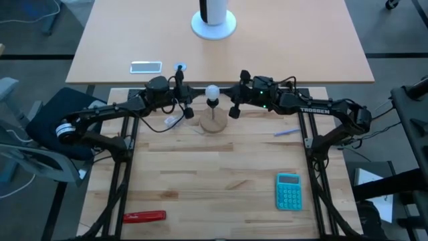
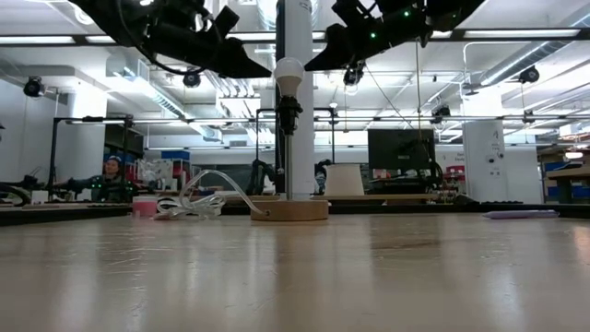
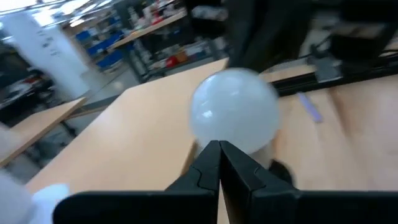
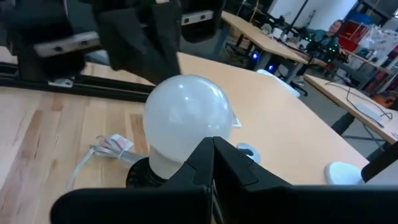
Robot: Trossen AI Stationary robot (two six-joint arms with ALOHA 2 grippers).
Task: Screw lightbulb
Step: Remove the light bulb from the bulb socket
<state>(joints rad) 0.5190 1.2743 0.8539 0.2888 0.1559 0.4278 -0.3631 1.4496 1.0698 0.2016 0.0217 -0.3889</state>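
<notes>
The white lightbulb [image 1: 212, 92] stands upright with its narrow end in a dark socket [image 2: 289, 115] on a post over the round wooden disc [image 1: 212, 124]. It also shows in the low view [image 2: 289, 74] and in both wrist views [image 3: 235, 109] [image 4: 186, 115]. My left gripper [image 2: 267, 70] is shut, its tip [image 3: 219, 146] close to the bulb's left side. My right gripper [image 2: 309, 65] is shut, its tip [image 4: 211, 142] close to the bulb's right side. Both are level with the bulb, well above the table. My left gripper's shut fingertips stand right beside the bulb's round left side, coming level from the table's left; I cannot tell whether they touch it. My right gripper's shut fingertips stand right beside the bulb's round right side, coming level from the table's right; I cannot tell whether they touch it.
A clear bundled cord [image 1: 172, 121] lies left of the disc. A pale pen [image 1: 286, 132] lies to the right, a teal calculator [image 1: 289, 191] near right, a red tool [image 1: 144, 216] near left. The far table holds a phone [image 1: 146, 66] and a white stand [image 1: 214, 23].
</notes>
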